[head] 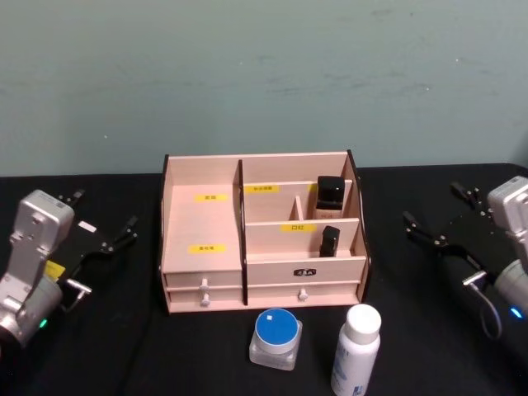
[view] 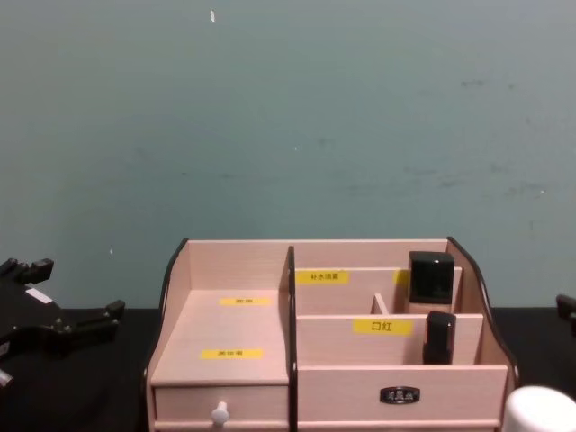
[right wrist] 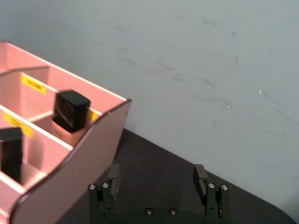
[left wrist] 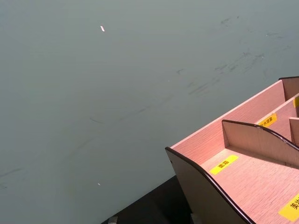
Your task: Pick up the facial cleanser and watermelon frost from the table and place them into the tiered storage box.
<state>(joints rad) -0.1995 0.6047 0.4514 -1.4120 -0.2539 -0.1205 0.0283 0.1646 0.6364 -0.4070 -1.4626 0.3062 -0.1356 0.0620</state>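
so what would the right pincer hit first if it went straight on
Probably the green wall: the open right pincer points past the right side of the tiered storage box, over the black table. Depth is unclear, so it could graze the box.

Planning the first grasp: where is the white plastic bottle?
Head view: the white plastic bottle stands before the right end of the light wooden organiser, just right of the blue-lidded clear jar.

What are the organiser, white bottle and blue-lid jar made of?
The tiered storage box: thin light wood or laminated board by its look, matte, grain visible, dark cut edges. The white bottle: probably plastic, smooth, slight sheen. The blue-lid jar: clear walls, plastic or glass, can't tell which.
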